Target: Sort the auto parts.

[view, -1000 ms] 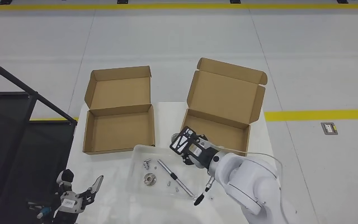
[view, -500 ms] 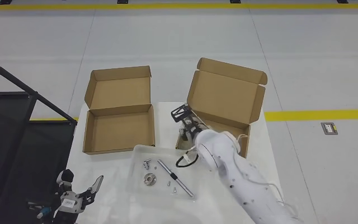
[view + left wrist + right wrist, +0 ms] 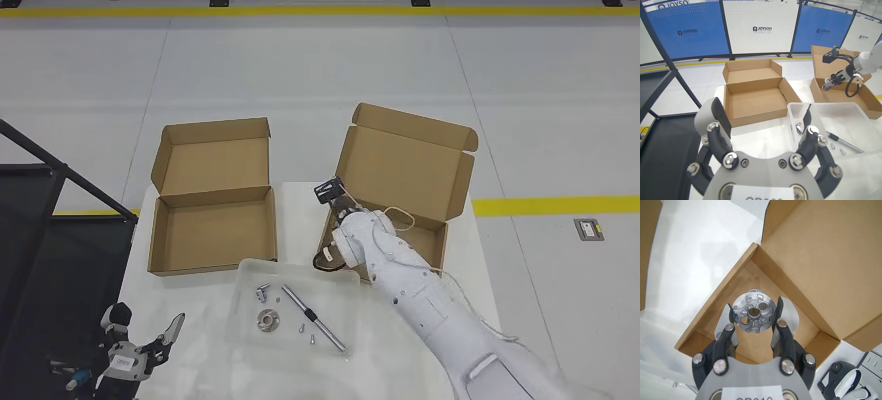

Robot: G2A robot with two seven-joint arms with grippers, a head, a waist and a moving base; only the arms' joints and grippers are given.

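The surface (image 3: pixel 200 295) carries a left box (image 3: pixel 212 235), a right box (image 3: pixel 400 180) and a clear tray (image 3: pixel 300 264). The left wrist view shows the right gripper (image 3: pixel 827 85) hanging just inside the right box's left wall, open floor beyond. Its own wrist view shows it clamped on a toothed metal hub (image 3: pixel 745 310) above a box corner. The left gripper (image 3: pixel 763 111) gapes wide, holding nothing, at the surface's near-left edge.

You had a white tabletop (image 3: pixel 200 310) under the work. A black metal rack (image 3: pixel 60 260) stood just beside it on the robot's left. Yellow floor tape (image 3: pixel 560 206) ran across the grey floor beyond, with a small floor plate (image 3: pixel 587 228) near it. Blue and white pegboard panels (image 3: pixel 757 15) closed the far side.
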